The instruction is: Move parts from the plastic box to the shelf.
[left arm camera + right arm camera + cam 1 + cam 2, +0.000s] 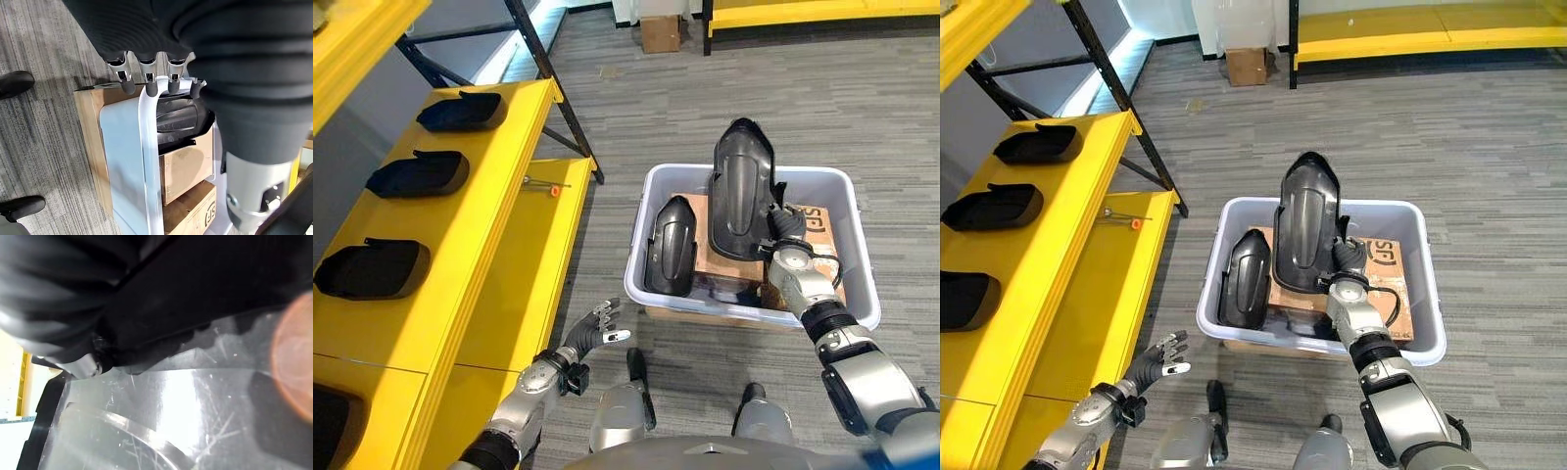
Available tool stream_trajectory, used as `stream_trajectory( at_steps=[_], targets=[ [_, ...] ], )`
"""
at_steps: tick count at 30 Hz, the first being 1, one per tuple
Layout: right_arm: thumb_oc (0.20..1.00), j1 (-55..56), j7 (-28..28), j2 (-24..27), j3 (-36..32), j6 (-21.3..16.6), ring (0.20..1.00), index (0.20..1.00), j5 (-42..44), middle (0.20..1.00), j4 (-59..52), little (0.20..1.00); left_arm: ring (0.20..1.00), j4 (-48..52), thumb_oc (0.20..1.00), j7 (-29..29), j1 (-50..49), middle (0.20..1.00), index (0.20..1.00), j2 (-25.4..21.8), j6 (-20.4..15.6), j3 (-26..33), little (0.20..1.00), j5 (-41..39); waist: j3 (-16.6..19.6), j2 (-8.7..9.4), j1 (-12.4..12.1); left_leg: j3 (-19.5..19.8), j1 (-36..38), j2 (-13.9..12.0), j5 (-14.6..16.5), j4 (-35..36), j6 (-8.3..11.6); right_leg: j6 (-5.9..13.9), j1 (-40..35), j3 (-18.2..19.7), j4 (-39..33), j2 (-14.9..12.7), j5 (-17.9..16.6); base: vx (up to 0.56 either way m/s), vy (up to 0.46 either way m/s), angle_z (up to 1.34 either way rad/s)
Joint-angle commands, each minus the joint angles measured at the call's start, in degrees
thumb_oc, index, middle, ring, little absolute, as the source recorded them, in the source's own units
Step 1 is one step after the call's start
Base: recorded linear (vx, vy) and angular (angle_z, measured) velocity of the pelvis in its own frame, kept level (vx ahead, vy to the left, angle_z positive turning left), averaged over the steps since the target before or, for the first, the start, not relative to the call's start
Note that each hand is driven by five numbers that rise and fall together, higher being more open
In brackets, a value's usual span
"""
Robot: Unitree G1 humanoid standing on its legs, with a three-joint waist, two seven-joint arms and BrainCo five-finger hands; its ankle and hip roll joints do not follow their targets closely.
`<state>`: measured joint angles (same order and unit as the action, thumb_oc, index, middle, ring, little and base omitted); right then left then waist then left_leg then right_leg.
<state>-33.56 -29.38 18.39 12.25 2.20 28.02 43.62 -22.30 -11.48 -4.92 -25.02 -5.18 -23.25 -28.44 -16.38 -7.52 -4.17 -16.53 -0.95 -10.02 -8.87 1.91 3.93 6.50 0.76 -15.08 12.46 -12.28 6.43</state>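
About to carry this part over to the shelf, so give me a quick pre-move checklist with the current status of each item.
1. Grasp: right hand is curled on the lifted black part. Ok.
2. Part clear of the plastic box: its lower end sits above the rim, over the cardboard box. Ok.
3. Second black part free of the lifted one: it leans apart at the box's left end. Ok.
4. Left hand out of the way: open, low between box and shelf. Ok.
5. Free spot on the yellow shelf: bare surface beside three parked parts; a small orange-tipped tool lies on the shelf below. Ok.
6. Grip firmness: cannot tell.
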Motion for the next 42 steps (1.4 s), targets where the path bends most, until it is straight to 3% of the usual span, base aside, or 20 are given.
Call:
stream_trajectory(
  at_steps=[1,16,26,36,42],
  targets=[
    [0.200,-3.7,2.4,1.2,-2.1,-2.3,0.200,0.200,3.2,0.200,-2.4,0.200,1.000,0.7,1.000,-1.3,1.4,1.000,1.000,0.1,-1.6,0.5,1.000,1.7,-1.1,1.87,-1.3,2.8,1.0,-1.3,4.6,-3.3,1.78,-3.03,0.3,-2.5,0.1,0.2,-1.7,0.05,0.009,-0.01],
    [0.200,-0.5,9.9,-2.0,2.8,0.3,0.200,0.200,3.6,0.200,-7.8,0.200,1.000,-0.8,1.000,0.1,-1.9,1.000,1.000,1.3,-3.0,2.4,1.000,2.4,2.7,3.32,-2.1,2.8,4.0,-1.3,4.0,-1.2,1.84,-2.96,-4.1,-3.3,-2.4,0.8,-1.8,0.05,0.061,0.02],
    [0.200,0.2,12.5,-4.6,6.0,0.5,0.200,0.200,4.0,0.200,-9.8,0.200,1.000,-1.3,1.000,2.0,-3.5,1.000,1.000,1.4,-4.1,3.4,1.000,3.2,4.2,4.67,-3.9,2.3,5.3,-0.4,4.5,-0.5,1.01,-1.46,-6.4,-5.3,-4.4,-0.5,-3.4,0.03,0.116,0.05],
    [0.200,1.7,13.8,-8.3,8.7,-0.1,0.200,0.200,5.8,0.200,-12.3,0.200,1.000,-1.0,1.000,2.3,-3.8,1.000,1.000,0.7,-3.9,4.6,1.000,3.8,5.2,5.36,-5.9,1.1,5.9,2.1,5.0,0.6,-1.19,1.30,-8.1,-7.9,-3.5,-4.0,-5.4,-0.02,0.179,0.08],
    [0.200,1.6,13.5,-10.7,9.2,-1.5,0.200,0.200,6.5,0.200,-12.1,0.200,1.000,-1.1,1.000,2.2,-2.9,1.000,1.000,-0.3,-3.7,4.8,1.000,4.5,5.4,5.65,-7.9,-0.7,5.3,6.2,6.4,0.7,-3.92,2.93,-7.0,-11.5,3.9,-8.1,-11.2,-0.07,0.178,0.14]
  ],
)
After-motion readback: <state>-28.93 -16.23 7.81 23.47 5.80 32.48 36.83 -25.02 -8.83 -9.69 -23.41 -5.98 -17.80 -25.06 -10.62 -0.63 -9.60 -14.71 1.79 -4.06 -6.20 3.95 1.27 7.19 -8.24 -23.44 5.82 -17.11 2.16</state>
